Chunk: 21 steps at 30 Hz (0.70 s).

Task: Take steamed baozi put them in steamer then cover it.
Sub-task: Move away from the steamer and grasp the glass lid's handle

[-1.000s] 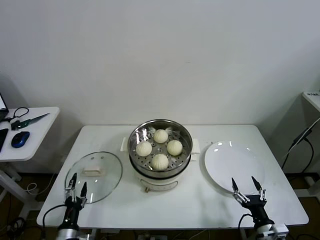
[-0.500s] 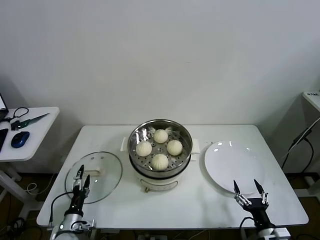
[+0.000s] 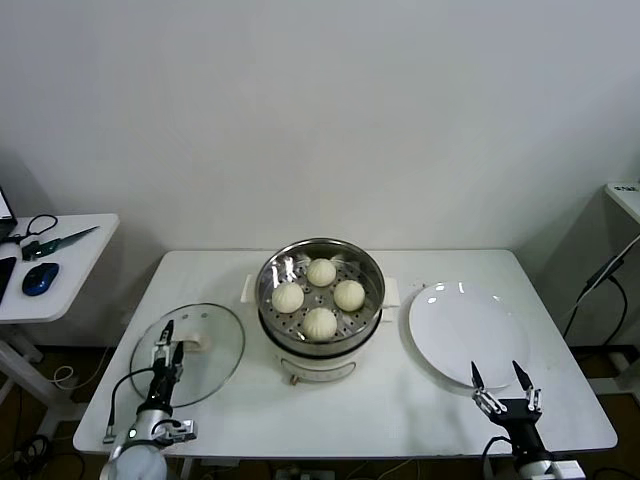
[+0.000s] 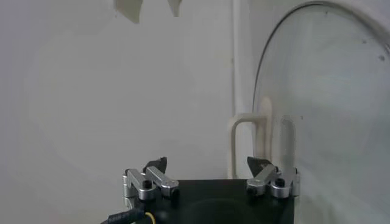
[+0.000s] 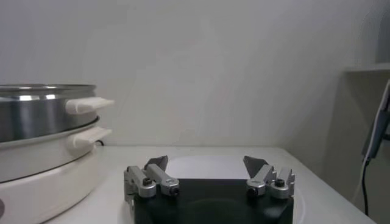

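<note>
A: What is different from a second ago?

B: The left pincer (image 3: 167, 336) has crept forward from the bench's (image 3: 400, 400) near edge and now hangs over the near part of the cover (image 3: 187, 352), short of its handle (image 3: 197, 341). The right pincer (image 3: 503, 384) has slid back a little and sits low at the near right, by the plate (image 3: 466, 332).

A: And the buns?

B: All four baozi (image 3: 320, 296) already lie on the tray inside the steamer (image 3: 320, 300), mid-bench. The plate is bare. So, as I judge it, loading is done and only covering is left.

A: Where is the cover?

B: Flat on the bench, left of the steamer, apart from it.

A: How are the arms posed?

B: The left one reaches up from below, fingers apart and pointing ahead toward the handle, holding nothing. In its wrist view the handle stands just beyond the tips. The right one is level, fingers wide apart, empty, facing the back wall across the plate.
</note>
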Each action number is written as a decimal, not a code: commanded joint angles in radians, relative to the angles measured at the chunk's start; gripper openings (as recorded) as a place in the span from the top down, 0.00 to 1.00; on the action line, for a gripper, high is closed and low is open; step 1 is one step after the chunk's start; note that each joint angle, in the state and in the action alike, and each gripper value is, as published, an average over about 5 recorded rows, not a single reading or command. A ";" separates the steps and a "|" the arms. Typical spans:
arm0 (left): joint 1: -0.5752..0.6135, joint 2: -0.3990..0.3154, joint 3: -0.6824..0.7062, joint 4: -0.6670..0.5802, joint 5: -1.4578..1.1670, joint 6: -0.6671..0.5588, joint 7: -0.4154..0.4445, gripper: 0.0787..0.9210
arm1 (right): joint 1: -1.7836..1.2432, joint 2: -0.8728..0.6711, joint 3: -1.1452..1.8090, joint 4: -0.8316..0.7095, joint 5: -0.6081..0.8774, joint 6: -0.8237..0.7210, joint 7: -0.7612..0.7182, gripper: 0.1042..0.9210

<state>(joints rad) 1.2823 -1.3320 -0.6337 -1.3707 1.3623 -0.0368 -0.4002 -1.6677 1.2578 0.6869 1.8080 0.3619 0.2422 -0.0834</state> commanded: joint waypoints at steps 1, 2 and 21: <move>-0.039 0.002 0.004 0.057 0.003 -0.004 -0.002 0.13 | -0.001 0.010 -0.001 -0.005 0.005 0.010 -0.005 0.12; -0.038 0.002 0.005 0.057 0.002 -0.004 -0.004 0.14 | -0.001 0.012 -0.002 -0.006 0.004 0.011 -0.006 0.12; -0.042 -0.003 0.000 0.070 -0.005 0.002 -0.012 0.75 | 0.006 0.023 -0.003 -0.009 -0.005 0.011 -0.004 0.12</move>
<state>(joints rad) 1.2470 -1.3339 -0.6330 -1.3052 1.3671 -0.0353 -0.4062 -1.6624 1.2790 0.6831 1.8006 0.3569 0.2520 -0.0896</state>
